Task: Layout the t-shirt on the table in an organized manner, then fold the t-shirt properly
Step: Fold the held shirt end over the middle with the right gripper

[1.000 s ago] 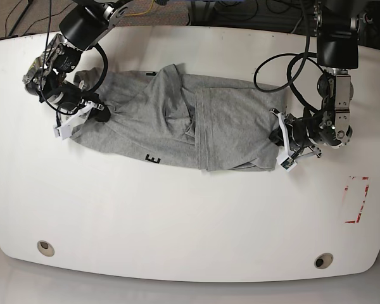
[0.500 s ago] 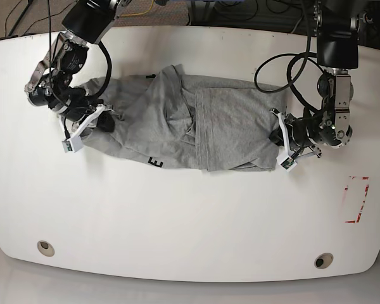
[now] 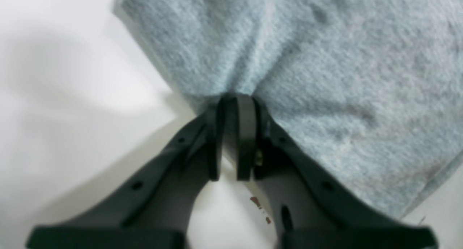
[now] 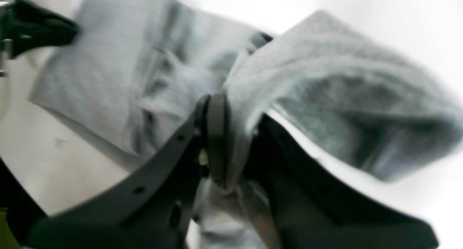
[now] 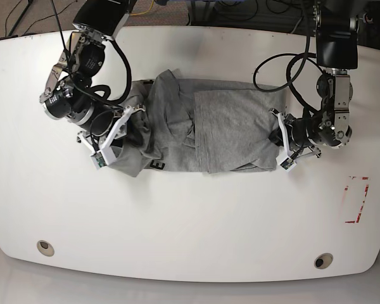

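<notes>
both claws were clamped on the t-shirt, left claw mid-right, right claw mid-left; now folding, next probably bringing the right claw's end over toward the middle.

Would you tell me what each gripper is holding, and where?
Both hold the t-shirt: the left gripper pinches its edge on the table; the right gripper clamps a lifted fold at the other end.

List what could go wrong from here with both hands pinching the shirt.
1. The right hand carries its end of the t-shirt inward, so cloth bunches into creases near the middle and the fold may set crooked.
2. The left hand pins only the edge of the opposite end; a stronger pull could slip it free.
3. The raised flap sags open and may land uneven on the table.
</notes>
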`<state>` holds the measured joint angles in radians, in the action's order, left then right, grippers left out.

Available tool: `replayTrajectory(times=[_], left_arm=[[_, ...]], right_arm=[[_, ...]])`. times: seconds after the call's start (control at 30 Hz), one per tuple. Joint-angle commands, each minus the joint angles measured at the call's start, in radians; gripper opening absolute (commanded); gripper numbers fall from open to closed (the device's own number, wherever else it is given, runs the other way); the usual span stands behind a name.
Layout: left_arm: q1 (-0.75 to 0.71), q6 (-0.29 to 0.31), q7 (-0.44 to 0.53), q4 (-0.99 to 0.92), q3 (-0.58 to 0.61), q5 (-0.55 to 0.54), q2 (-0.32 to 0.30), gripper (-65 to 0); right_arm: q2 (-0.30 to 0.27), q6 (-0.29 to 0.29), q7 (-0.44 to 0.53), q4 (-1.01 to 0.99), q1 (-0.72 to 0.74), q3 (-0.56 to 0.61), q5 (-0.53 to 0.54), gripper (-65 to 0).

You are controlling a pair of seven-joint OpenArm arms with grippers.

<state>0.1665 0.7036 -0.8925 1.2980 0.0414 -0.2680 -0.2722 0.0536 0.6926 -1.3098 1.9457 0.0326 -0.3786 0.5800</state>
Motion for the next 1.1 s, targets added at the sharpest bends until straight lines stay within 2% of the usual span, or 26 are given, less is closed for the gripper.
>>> replayTrajectory(times=[0.0,0.23,0.5,0.97,1.07], left_arm=[[-0.02,-0.005,-0.099,-0.019,0.012,0.082,0.006,-59.3],[-0.022,-0.005,-0.099,-0.016,0.065,0.082,0.008,-59.3],[-0.026,-0.005,-0.101,-0.014,0.078,0.082,0.011,-59.4],[-0.026,-0.005,-0.101,-0.018,0.078,0.082,0.011,-59.4],[-0.028,-0.005,-0.101,-0.018,0.078,0.08,0.011,-59.4]], right_arm=[[0.03,0.006,0.029,0.031,0.022,0.037,0.027,-59.5],[0.103,0.006,0.031,0.031,0.053,0.143,0.027,-59.5],[0.103,0.006,0.12,0.014,0.053,0.292,0.022,-59.5],[0.103,0.006,0.132,-0.048,0.056,0.358,0.042,-59.5],[0.103,0.006,0.161,-0.052,0.056,0.366,0.065,-59.5]])
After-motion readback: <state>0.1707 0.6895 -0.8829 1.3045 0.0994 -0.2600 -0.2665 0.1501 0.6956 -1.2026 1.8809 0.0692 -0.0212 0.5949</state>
